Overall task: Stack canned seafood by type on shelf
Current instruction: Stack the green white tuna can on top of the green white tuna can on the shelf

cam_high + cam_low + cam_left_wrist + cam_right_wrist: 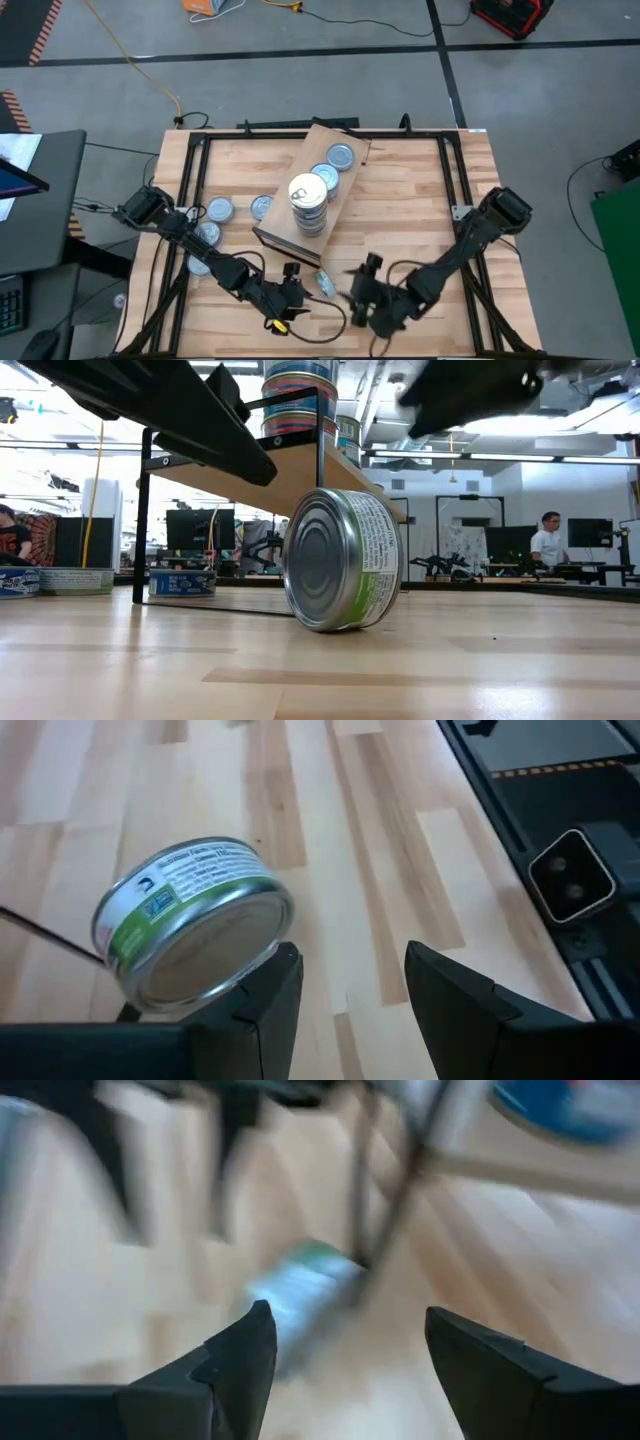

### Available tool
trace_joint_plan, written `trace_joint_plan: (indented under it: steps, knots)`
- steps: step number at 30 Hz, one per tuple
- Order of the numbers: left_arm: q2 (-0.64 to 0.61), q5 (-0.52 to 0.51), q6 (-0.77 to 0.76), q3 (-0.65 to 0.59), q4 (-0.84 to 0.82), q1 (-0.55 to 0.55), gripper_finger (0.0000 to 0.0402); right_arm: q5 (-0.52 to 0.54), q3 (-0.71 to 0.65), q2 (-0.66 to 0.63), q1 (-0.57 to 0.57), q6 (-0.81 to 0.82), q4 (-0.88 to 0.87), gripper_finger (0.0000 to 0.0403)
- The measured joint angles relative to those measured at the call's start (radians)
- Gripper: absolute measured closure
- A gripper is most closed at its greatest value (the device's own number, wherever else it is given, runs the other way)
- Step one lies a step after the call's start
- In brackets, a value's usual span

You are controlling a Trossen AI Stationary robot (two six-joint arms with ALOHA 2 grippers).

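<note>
The slatted wooden table (410,190) stands on a grey floor with cables, and the low view looks past it into a workshop where a person (548,540) sits at the far right among monitors. The shelf (345,200) lies at a slant above both grippers, with a tall stack of cans (309,205) near its front end and two more silver-topped cans (333,168) beyond; four loose cans (219,211) sit to the shelf's left, beside the left arm. The low view shows the shelf raised on a dark wire frame (143,520), and the green-labelled can (342,560) standing on its edge. From above, that can (325,284) lies between the two grippers. The left gripper (285,300) reaches low over the table, fingers apart and empty, the can (190,920) just beside one finger (265,1005). The right gripper (362,295) hangs higher, released and empty, with the blurred can (300,1305) ahead of it.
</note>
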Motion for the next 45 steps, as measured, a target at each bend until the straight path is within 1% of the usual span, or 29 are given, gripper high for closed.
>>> trace_joint_plan:
  steps: [3,5,8,10,14,17,21,28,32,40,45]
  knots:
    - [0.000,-0.090,-0.017,0.000,-0.008,-0.027,0.0230,0.038,0.000,0.039,0.025,-0.077,0.133,0.0121]
    - [0.000,-0.148,-0.020,0.000,-0.011,-0.047,0.0230,0.054,0.005,0.067,0.030,-0.094,0.186,0.0121]
    - [0.000,-0.193,-0.038,0.020,-0.087,-0.069,0.0230,0.066,0.047,0.117,0.029,-0.091,0.182,0.0121]
    - [0.000,-0.213,-0.076,0.041,-0.156,-0.074,0.0230,0.096,0.082,0.149,0.029,-0.088,0.157,0.0121]
    - [0.000,-0.219,-0.162,0.082,-0.297,-0.079,0.0230,0.157,0.172,0.194,0.029,-0.048,0.031,0.0121]
    - [0.000,-0.221,-0.191,0.102,-0.352,-0.088,0.0230,0.160,0.228,0.219,0.025,0.026,-0.047,0.0121]
    - [0.000,-0.241,-0.190,0.113,-0.359,-0.097,0.0230,0.158,0.273,0.263,0.022,0.085,-0.100,0.0121]
    - [0.000,-0.243,-0.190,0.135,-0.404,-0.102,0.0230,0.156,0.293,0.280,0.019,0.280,-0.269,0.0121]
    - [0.000,-0.243,-0.204,0.139,-0.434,-0.102,0.0230,0.156,0.293,0.280,0.016,0.298,-0.279,0.0121]
    - [0.000,-0.243,-0.218,0.139,-0.438,-0.102,0.0230,0.129,0.293,0.281,0.008,0.300,-0.256,0.0121]
    - [0.000,-0.242,-0.223,0.139,-0.447,-0.102,0.0230,0.123,0.293,0.313,0.000,0.300,-0.237,0.0121]
